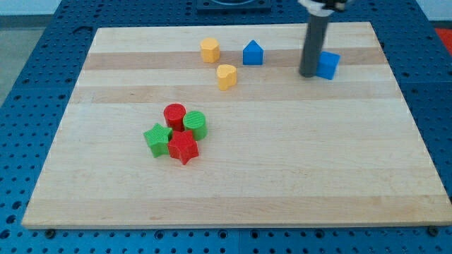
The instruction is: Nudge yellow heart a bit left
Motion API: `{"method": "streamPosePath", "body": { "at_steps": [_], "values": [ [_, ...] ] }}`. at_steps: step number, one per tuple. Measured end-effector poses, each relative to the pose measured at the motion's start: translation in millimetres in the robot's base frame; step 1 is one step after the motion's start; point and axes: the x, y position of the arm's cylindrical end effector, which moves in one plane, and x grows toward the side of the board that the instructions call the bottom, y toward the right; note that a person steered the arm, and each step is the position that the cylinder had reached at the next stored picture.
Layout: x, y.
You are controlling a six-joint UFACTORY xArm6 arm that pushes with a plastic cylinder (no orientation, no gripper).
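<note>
The yellow heart (226,76) lies on the wooden board (282,162) near the view's top, just right of centre-left. My tip (308,73) stands well to the right of the heart, touching or nearly touching the left side of a blue cube (328,65). A yellow hexagon block (209,50) sits up and left of the heart. A blue house-shaped block (253,53) sits up and right of the heart.
A tight cluster lies at the lower left of the board: a red cylinder (174,116), a green cylinder (195,125), a green star (157,139) and a red star (183,147). A blue pegboard surface (28,85) surrounds the board.
</note>
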Motion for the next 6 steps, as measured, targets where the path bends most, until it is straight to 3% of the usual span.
{"method": "streamPosePath", "body": {
  "at_steps": [1,2,4,6],
  "values": [
    [0.0,27.1],
    [4.0,-8.5],
    [39.3,-115.0],
    [39.9,-238.9]
  ]
}}
